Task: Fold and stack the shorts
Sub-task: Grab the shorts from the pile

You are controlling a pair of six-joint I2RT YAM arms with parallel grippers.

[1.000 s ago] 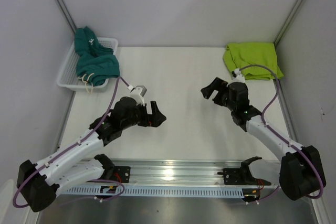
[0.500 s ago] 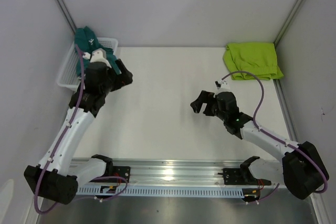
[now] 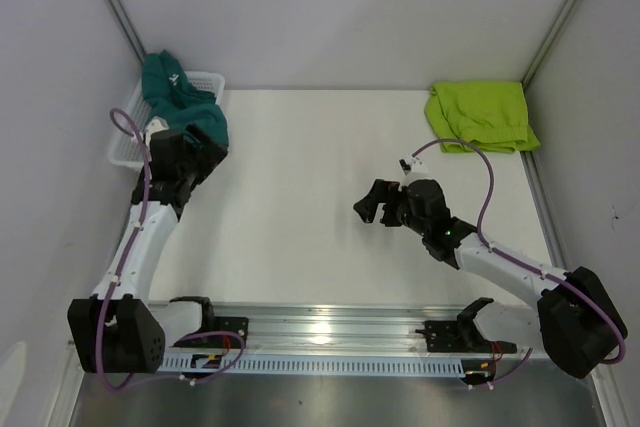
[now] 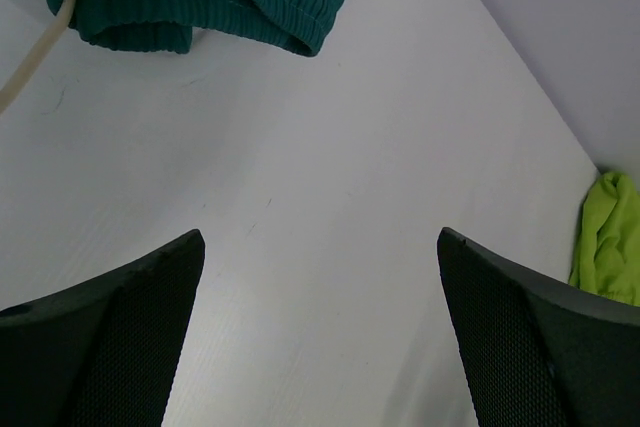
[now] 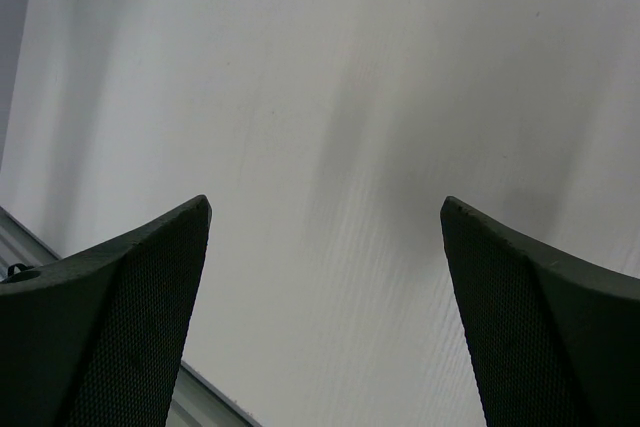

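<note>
Left tool [image 3: 205, 154] shifted beside teal shorts [image 3: 180, 97], basket [image 3: 205, 77] partly hidden

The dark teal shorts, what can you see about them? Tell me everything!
The dark teal shorts are soft, crumpled cloth, not folded. They lie heaped in the white mesh basket at the table's far left corner, spilling over its rim onto the table. A stretchy gathered band edges them, and a white drawstring trails out. The left gripper sits right before them, fingers open, touching nothing.
</note>
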